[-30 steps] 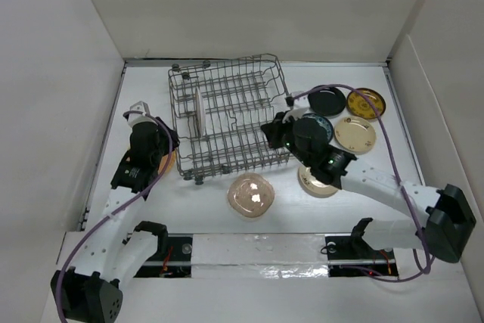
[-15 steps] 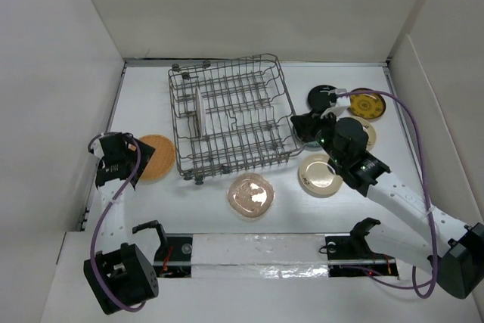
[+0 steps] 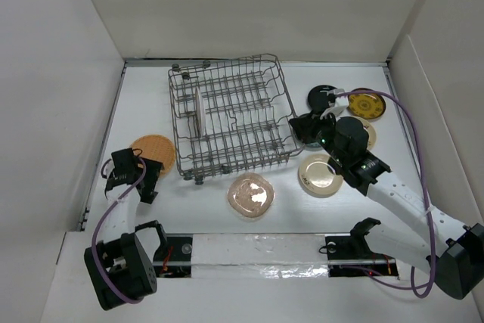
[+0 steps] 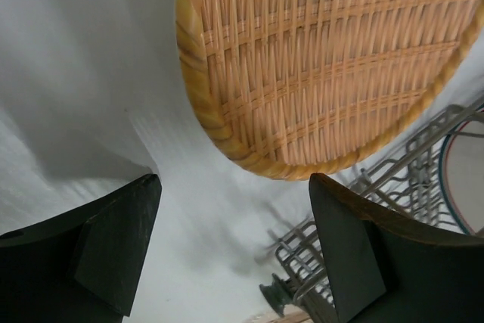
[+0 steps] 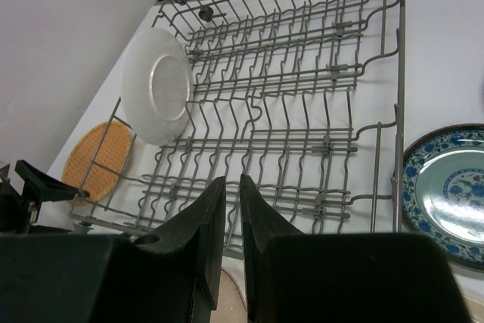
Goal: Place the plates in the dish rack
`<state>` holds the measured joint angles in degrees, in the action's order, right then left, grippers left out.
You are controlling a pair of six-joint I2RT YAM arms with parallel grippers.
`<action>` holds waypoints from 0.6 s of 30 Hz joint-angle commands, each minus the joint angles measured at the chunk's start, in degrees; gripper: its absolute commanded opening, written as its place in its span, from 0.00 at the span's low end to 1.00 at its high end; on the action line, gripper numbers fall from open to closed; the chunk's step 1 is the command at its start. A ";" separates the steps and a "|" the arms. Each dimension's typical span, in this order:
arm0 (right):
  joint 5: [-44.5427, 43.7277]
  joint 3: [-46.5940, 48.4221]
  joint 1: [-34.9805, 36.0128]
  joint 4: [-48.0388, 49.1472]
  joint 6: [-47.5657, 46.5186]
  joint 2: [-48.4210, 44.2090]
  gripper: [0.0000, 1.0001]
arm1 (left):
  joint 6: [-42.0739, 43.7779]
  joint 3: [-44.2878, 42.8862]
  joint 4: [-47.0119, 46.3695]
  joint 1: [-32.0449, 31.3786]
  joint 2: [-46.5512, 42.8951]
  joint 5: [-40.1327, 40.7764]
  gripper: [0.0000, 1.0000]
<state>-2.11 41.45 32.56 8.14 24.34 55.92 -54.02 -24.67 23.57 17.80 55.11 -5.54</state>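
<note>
The dish rack (image 3: 240, 120) stands mid-table with one whitish plate (image 3: 199, 111) upright in its left side. Left of the rack the orange woven plate (image 3: 155, 153) lies flat; my left gripper (image 3: 136, 168) hangs open just short of its near edge, holding nothing. In the left wrist view the woven plate (image 4: 325, 58) fills the top, beyond the gripper (image 4: 231, 213). My right gripper (image 3: 299, 125) hovers at the rack's right side, its jaws (image 5: 233, 187) only slightly apart and empty. The pinkish copper plate (image 3: 251, 194) and a cream-gold plate (image 3: 319, 174) lie in front of the rack.
A glossy black plate (image 3: 325, 98) and a yellow patterned plate (image 3: 366, 104) sit at the back right. The teal patterned plate (image 5: 446, 191) lies just right of the rack, under my right arm. White walls close in on both sides.
My left gripper opened, came down beside the orange plate and pulled back toward the near edge. My right gripper moved right, off the rack's front corner, and parted slightly.
</note>
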 commanded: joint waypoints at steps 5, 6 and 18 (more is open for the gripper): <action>1.67 0.03 -0.48 1.61 0.27 0.50 0.19 | -8.64 6.64 -11.95 1.70 -2.11 5.01 0.72; 1.67 0.03 -0.48 1.61 0.18 0.50 0.19 | -8.91 7.43 -13.54 2.32 -2.11 5.01 0.71; 1.58 0.12 -0.48 1.44 0.10 0.24 0.19 | -17.09 21.14 -40.78 3.99 0.52 4.13 0.32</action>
<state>-1.04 41.45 32.56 8.12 24.45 56.62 -69.56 -7.79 -13.15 21.50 53.49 -3.11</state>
